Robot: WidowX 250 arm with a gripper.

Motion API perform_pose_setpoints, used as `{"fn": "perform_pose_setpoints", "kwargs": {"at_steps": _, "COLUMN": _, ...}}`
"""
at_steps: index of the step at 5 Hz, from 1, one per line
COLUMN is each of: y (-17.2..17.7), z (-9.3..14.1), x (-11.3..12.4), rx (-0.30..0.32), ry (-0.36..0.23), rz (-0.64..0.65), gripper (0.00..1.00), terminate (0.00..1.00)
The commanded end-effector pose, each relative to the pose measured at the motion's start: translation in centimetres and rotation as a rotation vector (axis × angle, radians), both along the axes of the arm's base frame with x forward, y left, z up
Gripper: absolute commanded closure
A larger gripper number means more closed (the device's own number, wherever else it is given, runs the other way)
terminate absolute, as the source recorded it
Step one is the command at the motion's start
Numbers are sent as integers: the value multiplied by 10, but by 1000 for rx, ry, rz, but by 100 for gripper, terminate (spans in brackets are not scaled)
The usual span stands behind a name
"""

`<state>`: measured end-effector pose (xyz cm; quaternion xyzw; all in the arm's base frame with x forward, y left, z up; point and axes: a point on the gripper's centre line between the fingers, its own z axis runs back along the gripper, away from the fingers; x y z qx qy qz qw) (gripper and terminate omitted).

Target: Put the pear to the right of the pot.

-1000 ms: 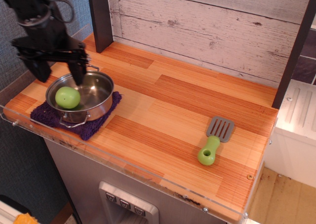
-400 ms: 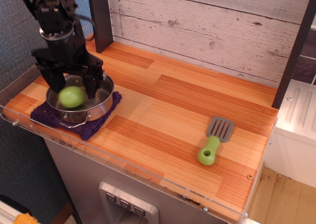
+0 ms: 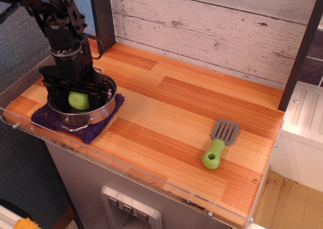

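Observation:
The light-green pear (image 3: 78,101) lies inside the shiny steel pot (image 3: 99,114) at the left end of the wooden counter. My black gripper (image 3: 77,97) has come straight down into the pot. Its fingers (image 3: 102,94) stand on either side of the pear with no clear gaps showing, so it is closing on the fruit. The arm hides the back of the pot and its far handle. The near wire handle (image 3: 76,127) sticks out at the front.
The pot sits on a purple cloth (image 3: 93,130). A grey spatula with a green handle (image 3: 220,145) lies at the right front. A dark post (image 3: 103,17) stands behind the pot, with a plank wall at the back. A clear rail (image 3: 151,181) edges the counter front.
The gripper has moved right and dropped from above the pot's left rim down into the pot, and now straddles the pear. The pear has shifted slightly right inside the pot.

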<state>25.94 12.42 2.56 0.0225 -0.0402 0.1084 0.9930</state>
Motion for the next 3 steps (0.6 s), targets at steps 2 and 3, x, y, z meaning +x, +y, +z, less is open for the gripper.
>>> {"fn": "perform_pose_setpoints", "kwargs": {"at_steps": 2, "y": -7, "z": 46, "x": 17, "rx": 16, "ry": -134, "rz": -6, "gripper": 100, "terminate": 0}}
{"fn": "perform_pose_setpoints", "kwargs": {"at_steps": 3, "y": -16, "z": 84, "x": 31, "rx": 7, "ry": -192, "rz": -13, "gripper": 100, "terminate": 0}}
